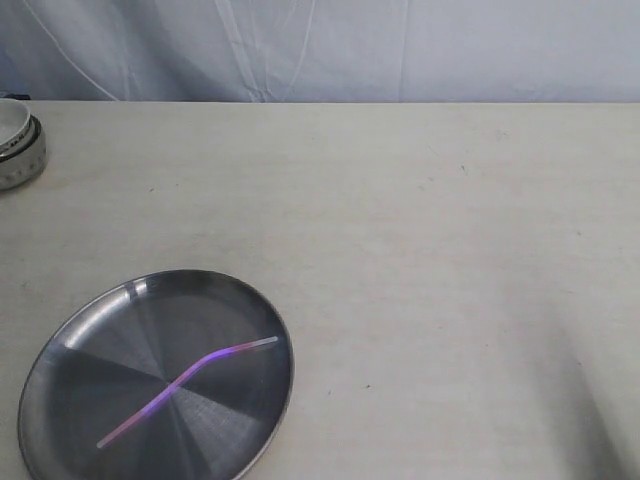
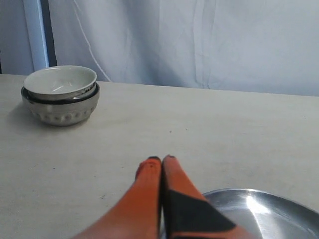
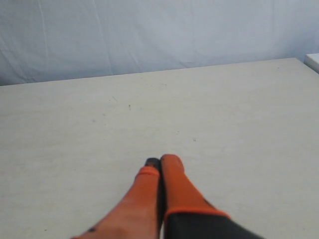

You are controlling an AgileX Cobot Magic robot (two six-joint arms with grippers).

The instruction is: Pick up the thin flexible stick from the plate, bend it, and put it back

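Note:
The thin flexible stick [image 1: 188,380] lies on the shiny steel plate [image 1: 70,350] at the table's front left, pink-purple with a pale end, and bent near its middle. Neither gripper shows in the exterior view. In the left wrist view my left gripper [image 2: 162,159] has its orange fingers pressed together with nothing between them, beside the plate's rim [image 2: 259,194]. My right gripper [image 3: 160,160] is also shut and empty, above bare table; the stick and plate are out of that view.
A small white bowl stacked in a patterned bowl [image 2: 61,94] stands at the table's far left [image 1: 18,145]. A pale cloth backdrop hangs behind the table. A white object's corner [image 3: 314,60] shows at the table's far edge.

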